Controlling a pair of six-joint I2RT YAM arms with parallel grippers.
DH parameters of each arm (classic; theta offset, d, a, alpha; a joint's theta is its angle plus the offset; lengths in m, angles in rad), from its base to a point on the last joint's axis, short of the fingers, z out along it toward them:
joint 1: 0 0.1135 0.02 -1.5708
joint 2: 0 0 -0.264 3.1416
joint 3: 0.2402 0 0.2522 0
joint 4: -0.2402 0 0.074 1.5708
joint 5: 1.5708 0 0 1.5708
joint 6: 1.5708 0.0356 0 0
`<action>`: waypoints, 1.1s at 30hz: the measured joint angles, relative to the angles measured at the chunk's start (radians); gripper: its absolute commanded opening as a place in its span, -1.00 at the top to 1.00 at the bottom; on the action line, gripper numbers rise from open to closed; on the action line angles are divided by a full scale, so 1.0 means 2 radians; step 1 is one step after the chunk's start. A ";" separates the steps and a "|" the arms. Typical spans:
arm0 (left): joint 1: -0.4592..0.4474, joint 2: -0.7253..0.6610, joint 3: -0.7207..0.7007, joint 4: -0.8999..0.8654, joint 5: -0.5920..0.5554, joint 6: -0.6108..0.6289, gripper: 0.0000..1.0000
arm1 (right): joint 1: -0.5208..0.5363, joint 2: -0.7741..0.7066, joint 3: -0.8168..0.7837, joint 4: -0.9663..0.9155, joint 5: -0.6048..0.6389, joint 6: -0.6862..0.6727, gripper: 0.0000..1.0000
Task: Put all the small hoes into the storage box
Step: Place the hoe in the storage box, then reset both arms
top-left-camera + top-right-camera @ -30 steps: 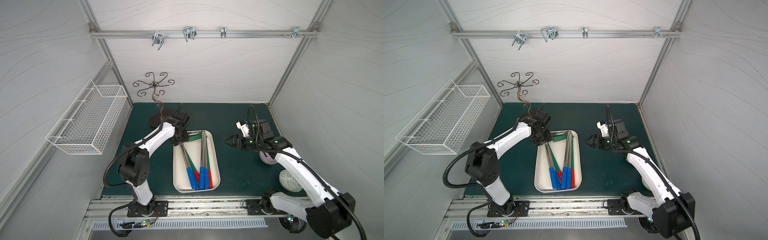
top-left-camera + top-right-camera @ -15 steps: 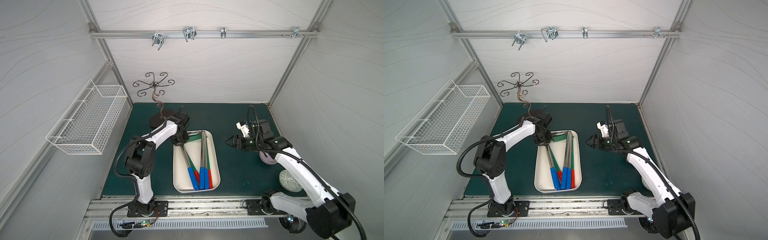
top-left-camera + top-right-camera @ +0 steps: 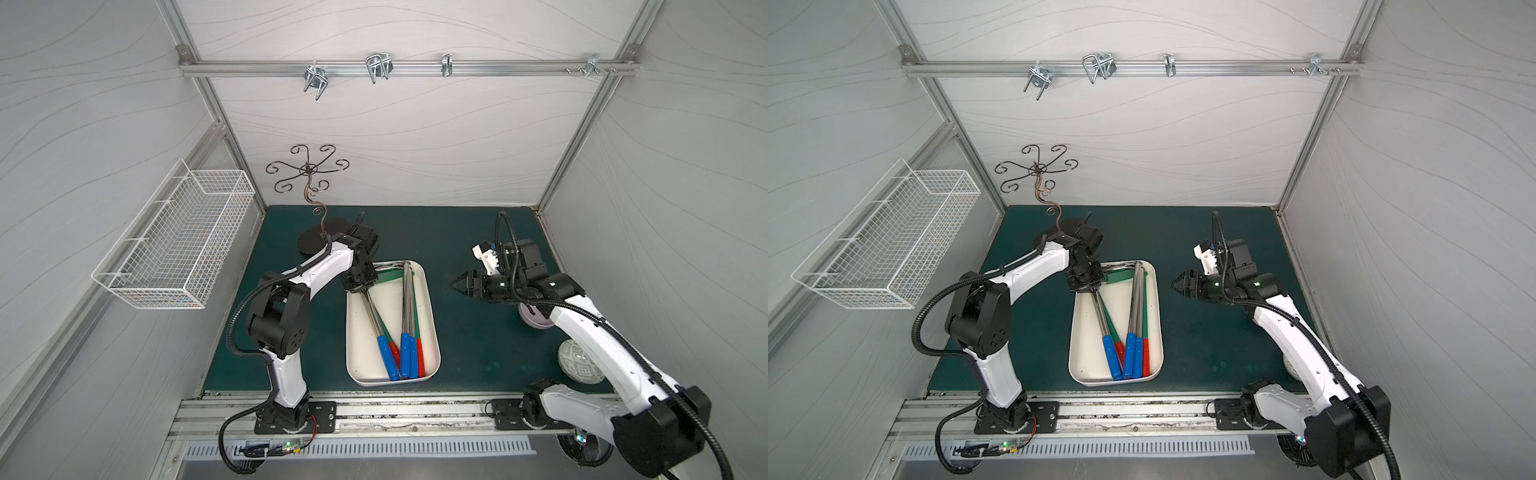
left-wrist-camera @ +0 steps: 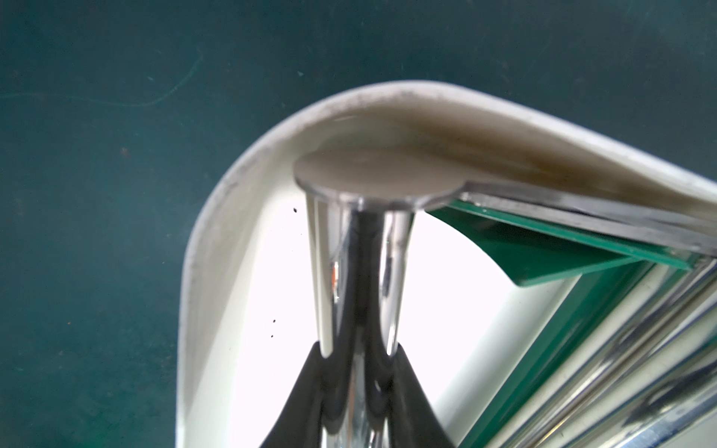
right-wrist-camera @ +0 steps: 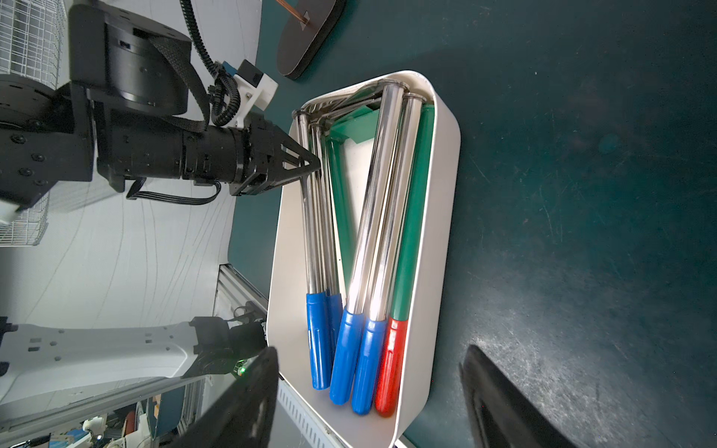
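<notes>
Chrome shaft of hoe (image 4: 359,271), blue grip, lying inside box (image 4: 201,232), head tucked into its far left corner; left gripper (image 4: 359,351) pinched tight on the shaft near the head; right gripper (image 3: 459,286) spread, empty, beside box; risks: a lift without release would drag hoe out; head overlapping green blade (image 4: 543,252) may snag, disturbing other hoes (image 3: 408,303).
</notes>
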 measured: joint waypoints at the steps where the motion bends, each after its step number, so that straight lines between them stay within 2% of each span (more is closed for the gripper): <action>1: 0.000 -0.002 -0.004 0.004 0.000 -0.001 0.36 | 0.000 0.000 0.000 0.000 0.000 0.000 -0.50; 10: -0.001 -0.038 -0.032 0.017 0.004 -0.005 -0.05 | 0.000 0.000 -0.004 0.000 0.000 0.000 -0.51; 16: -0.001 -0.133 -0.031 0.021 -0.005 0.016 -0.27 | 0.000 0.000 -0.004 -0.001 0.001 0.000 -0.51; 23: 0.007 -0.249 -0.056 0.043 -0.055 0.049 -0.33 | 0.000 0.009 0.029 -0.025 0.035 -0.010 -0.51; 29: 0.085 -0.345 -0.165 0.093 -0.085 0.089 -0.38 | -0.002 0.025 0.103 -0.075 0.153 -0.035 -0.56; 30: 0.103 -0.357 -0.183 0.103 -0.089 0.097 -0.41 | -0.002 0.024 0.116 -0.079 0.178 -0.037 -0.69; 31: 0.120 -0.368 -0.200 0.112 -0.093 0.102 -0.42 | -0.002 0.021 0.125 -0.079 0.202 -0.038 -0.98; 33: 0.155 -0.386 -0.226 0.124 -0.096 0.110 -0.42 | -0.003 0.006 0.125 -0.066 0.241 -0.039 -0.98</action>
